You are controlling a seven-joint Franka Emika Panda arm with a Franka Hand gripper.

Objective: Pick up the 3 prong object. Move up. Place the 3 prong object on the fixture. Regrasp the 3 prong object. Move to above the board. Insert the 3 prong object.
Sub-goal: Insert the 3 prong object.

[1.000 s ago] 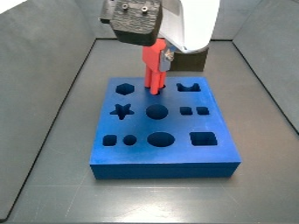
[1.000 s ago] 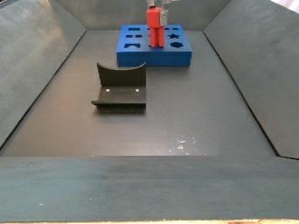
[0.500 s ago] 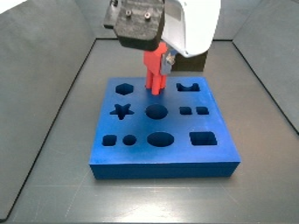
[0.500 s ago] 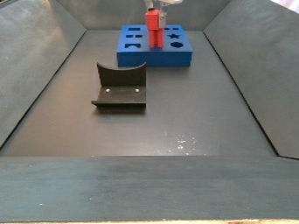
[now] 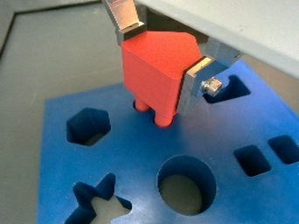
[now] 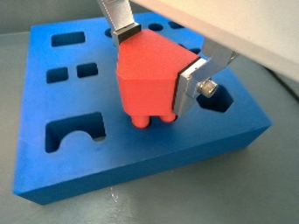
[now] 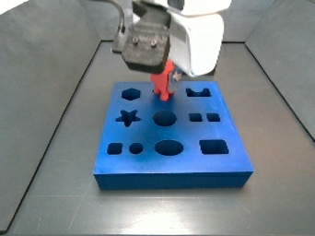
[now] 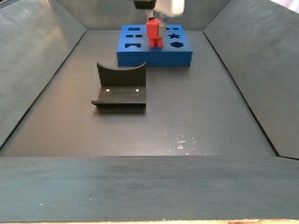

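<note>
Red 3 prong object (image 6: pixel 152 83) clamped between gripper (image 6: pixel 163 61) jaws, prongs down over board (image 6: pixel 70 162) for insertion.

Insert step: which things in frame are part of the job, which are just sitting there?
In the job:
- 3 prong object, prongs down, touching the board
- gripper, shut on it
- board
- fixture, empty, apart from the board

Just sitting there:
- nothing else visible in the grey bin

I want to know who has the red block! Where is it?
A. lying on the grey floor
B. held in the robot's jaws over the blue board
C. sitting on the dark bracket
B: the gripper clamps the 3 prong object, prongs down, at the board.
</note>
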